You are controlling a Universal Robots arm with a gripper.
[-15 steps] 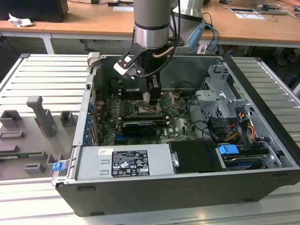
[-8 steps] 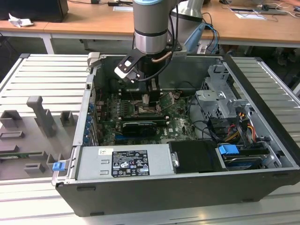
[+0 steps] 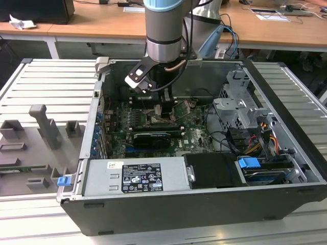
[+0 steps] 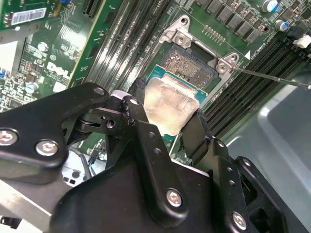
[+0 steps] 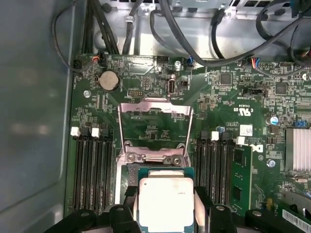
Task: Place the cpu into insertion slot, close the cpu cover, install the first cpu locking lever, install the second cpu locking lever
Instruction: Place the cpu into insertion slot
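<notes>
We've got the chip (image 5: 165,201) pinched in the gripper (image 4: 167,114), hovering just over the socket (image 4: 189,63), looks not seated yet. Cover (image 5: 155,109) is flipped open, so closing it and both levers (image 4: 272,77) are left.

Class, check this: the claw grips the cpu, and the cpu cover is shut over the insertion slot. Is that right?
No. The claw grips the cpu, but the cpu cover is open, swung up off the insertion slot, as the first wrist view shows.
</notes>
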